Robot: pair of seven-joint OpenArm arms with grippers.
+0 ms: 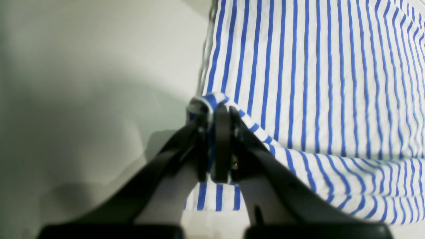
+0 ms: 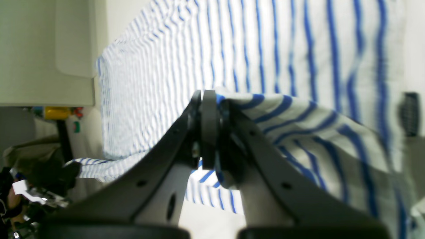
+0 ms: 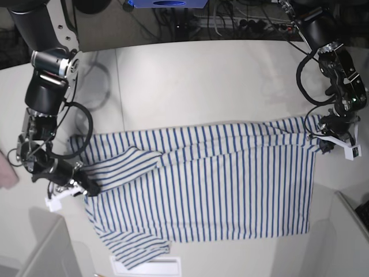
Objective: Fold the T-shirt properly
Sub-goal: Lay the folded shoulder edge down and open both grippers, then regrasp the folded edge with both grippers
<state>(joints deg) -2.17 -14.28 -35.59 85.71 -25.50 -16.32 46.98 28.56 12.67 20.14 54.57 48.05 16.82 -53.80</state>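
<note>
The T-shirt (image 3: 213, 190), white with thin blue stripes, lies spread flat across the table, with one sleeve folded in at the left and another sticking out at the bottom left. My left gripper (image 3: 322, 143) sits at the shirt's right upper corner. In the left wrist view, the left gripper (image 1: 215, 108) is shut on a bunched edge of the T-shirt (image 1: 315, 83). My right gripper (image 3: 89, 187) is at the shirt's left edge. The right wrist view shows the right gripper (image 2: 210, 98) shut on a lifted fold of the T-shirt (image 2: 252, 49).
A pink cloth (image 3: 6, 170) lies at the left edge of the table (image 3: 202, 86). Grey bins stand at the bottom left (image 3: 40, 254) and bottom right (image 3: 351, 231). A white flat piece (image 3: 147, 266) lies near the front edge. Cables run along the back.
</note>
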